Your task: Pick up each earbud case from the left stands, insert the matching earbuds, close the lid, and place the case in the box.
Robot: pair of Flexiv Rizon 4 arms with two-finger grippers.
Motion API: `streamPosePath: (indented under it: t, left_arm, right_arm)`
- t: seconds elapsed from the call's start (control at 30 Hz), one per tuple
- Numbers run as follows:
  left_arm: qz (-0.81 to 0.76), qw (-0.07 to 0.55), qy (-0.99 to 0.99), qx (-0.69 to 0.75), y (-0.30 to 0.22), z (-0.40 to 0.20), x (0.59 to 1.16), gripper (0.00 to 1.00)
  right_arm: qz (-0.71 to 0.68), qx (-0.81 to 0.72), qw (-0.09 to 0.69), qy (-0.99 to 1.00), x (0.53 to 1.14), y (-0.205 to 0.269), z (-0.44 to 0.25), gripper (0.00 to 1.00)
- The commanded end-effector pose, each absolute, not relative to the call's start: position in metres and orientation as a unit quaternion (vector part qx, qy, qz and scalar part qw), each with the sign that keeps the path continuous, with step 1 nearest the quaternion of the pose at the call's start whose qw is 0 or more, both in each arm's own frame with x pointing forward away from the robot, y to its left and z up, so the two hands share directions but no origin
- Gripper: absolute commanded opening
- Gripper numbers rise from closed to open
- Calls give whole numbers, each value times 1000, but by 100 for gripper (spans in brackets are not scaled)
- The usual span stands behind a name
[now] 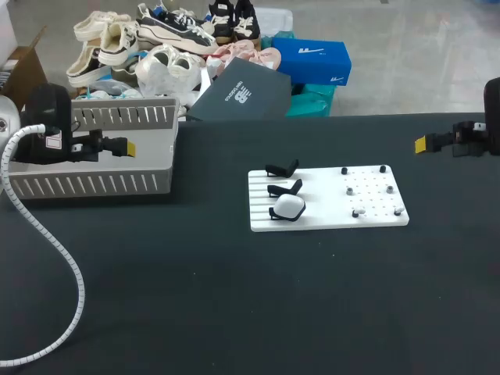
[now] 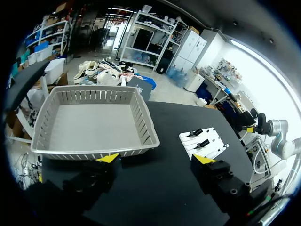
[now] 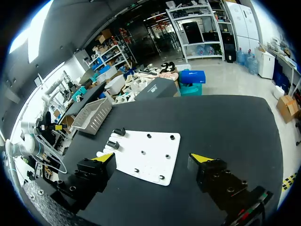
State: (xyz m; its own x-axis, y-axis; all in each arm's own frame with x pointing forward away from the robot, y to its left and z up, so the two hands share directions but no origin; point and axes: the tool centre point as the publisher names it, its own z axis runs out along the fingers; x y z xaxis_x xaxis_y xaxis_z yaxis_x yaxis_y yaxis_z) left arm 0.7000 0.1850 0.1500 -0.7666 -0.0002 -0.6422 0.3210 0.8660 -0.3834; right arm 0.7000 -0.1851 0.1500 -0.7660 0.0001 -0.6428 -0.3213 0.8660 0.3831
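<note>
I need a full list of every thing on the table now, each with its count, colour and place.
table: one, black, under everything
box: one, grey, slotted, table's left rear
board: one, white, table's middle
stands: three, black, board's left side
case: one, white, on nearest stand
small pieces: six, dark or pale, board's right side; too small to identify
left gripper: yellow tips, open, at the box
right gripper: yellow tips, open, near table's right edge

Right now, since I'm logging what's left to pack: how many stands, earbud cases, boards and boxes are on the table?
Black stands: 3
White earbud case: 1
White board: 1
Grey box: 1
Total: 6
</note>
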Motion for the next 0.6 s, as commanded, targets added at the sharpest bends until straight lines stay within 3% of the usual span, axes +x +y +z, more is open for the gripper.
streamPosePath:
  t: [0.03, 0.6]
  left_arm:
    - [-243, 330, 908, 88, 185, 150, 700, 100]
    - [-246, 328, 902, 137, 186, 155, 709, 100]
  right_arm:
    - [243, -88, 330, 908, 700, -185, 150, 100]
    - [243, -88, 330, 908, 700, -185, 150, 100]
